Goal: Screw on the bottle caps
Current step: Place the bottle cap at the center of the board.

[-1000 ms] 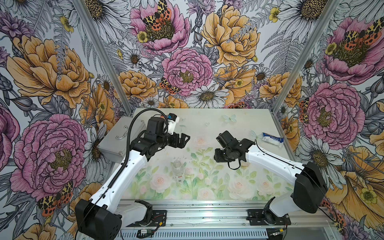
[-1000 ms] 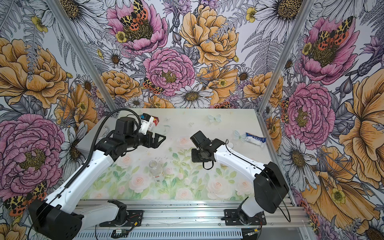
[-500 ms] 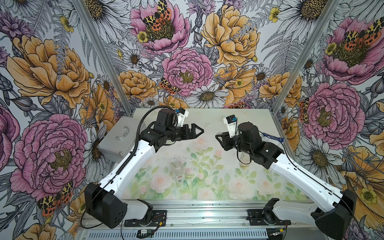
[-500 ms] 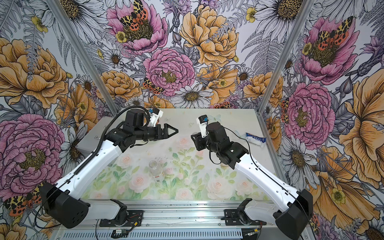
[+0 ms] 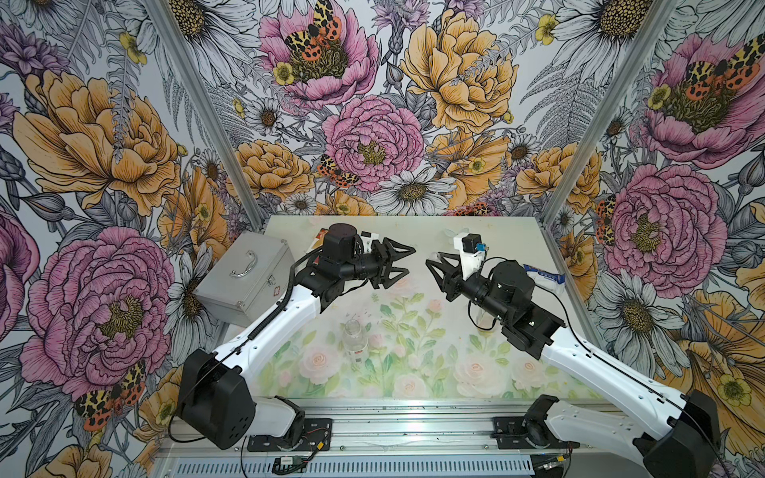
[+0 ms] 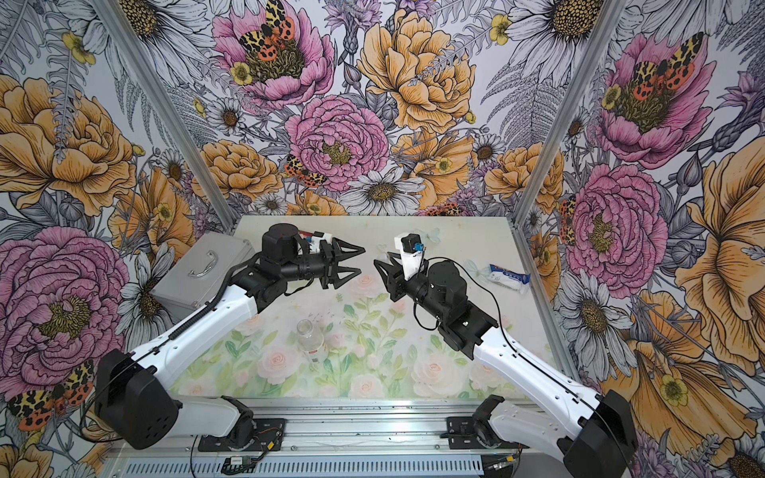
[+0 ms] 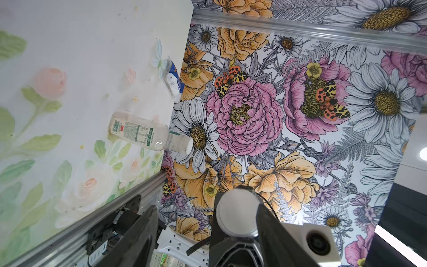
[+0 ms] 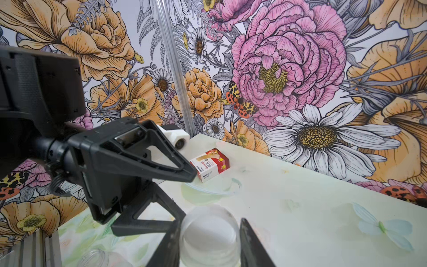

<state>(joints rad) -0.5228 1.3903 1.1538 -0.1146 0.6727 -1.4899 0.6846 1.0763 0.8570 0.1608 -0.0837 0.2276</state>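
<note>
Right wrist view: right tool (image 8: pixel 208 228) clamps, seemingly, a cap (image 8: pixel 209 239); left tool (image 8: pixel 188 195) apart; bottle (image 8: pixel 92 259) uncapped.

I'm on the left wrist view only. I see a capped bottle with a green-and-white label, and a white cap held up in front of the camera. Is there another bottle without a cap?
Observer: Yes. In both top views a clear bottle stands upright with its neck open, nearer the robot's base than either arm's tip.
Operator: Are my left jaws around the cap yet?
Observer: No. In both top views the left end effector, jaws apart, is short of the white cap. A gap shows between it and the right end effector, which holds the cap.
</note>
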